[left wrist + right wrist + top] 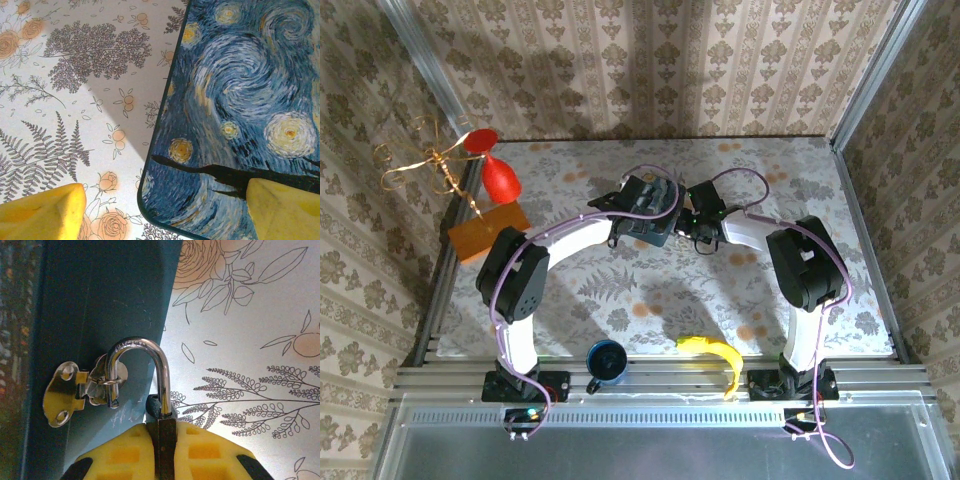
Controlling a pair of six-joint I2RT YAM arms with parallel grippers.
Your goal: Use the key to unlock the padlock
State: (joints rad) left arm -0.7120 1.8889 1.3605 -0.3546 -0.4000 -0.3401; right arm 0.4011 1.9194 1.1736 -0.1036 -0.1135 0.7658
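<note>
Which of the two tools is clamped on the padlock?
The right tool, shut on the padlock; the left tool hangs open over the blue tin.

Padlock (163,380) through hasp (64,396) on tin (100,295), tin on table (100,125)

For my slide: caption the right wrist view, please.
Right end effector shut on the padlock, its shackle through the hasp of the blue tin.

Open tabletop (620,290) before blue tin (240,100); mug (607,362), banana (715,355) at near edge
</note>
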